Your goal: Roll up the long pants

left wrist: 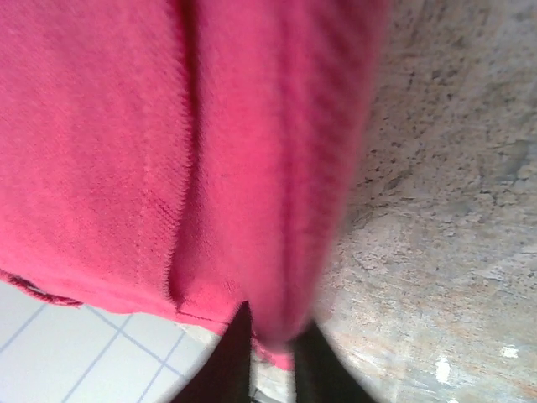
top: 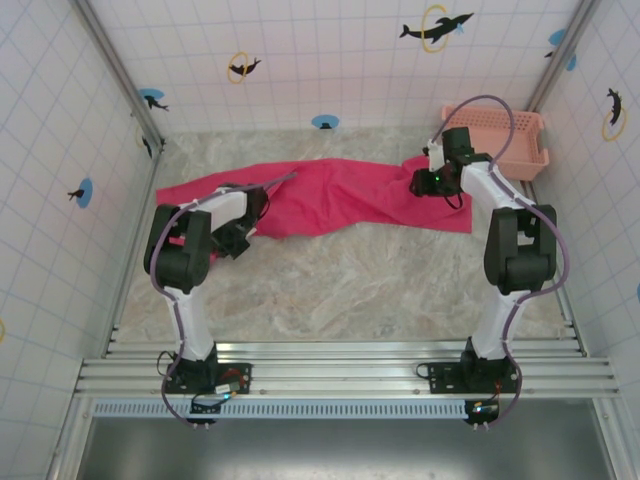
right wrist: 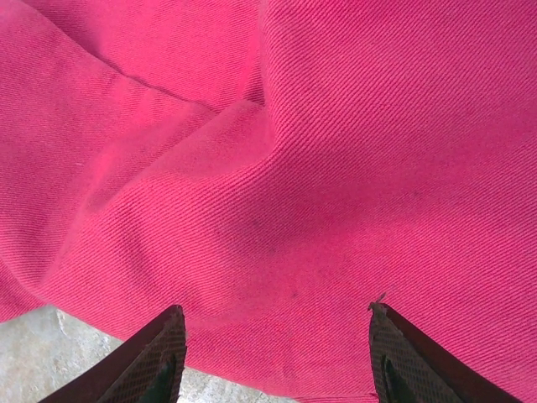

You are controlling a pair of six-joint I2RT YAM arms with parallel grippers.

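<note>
Magenta cloth: the long pants (top: pixel 340 200) lie spread across the far half of the marble table (top: pixel 350 285), from 10 o'clock to 2 o'clock.
Left gripper (left wrist: pixel 273 357): pinched tight on a fold at the pants' 9 o'clock end.
Right gripper (right wrist: pixel 277 357): jaws wide apart over the pants' 3 o'clock end, holding nothing.
Basket (top: pixel 520 135): salmon plastic, at 1 o'clock, just beyond the pants.

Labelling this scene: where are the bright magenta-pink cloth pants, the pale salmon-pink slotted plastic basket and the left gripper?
Magenta-pink pants (top: pixel 340 200): top view, mid fabric.
Salmon-pink basket (top: pixel 525 165): top view, near wall.
Left gripper (left wrist: pixel 275 323): left wrist view, between fingertips, pinching the pants.
</note>
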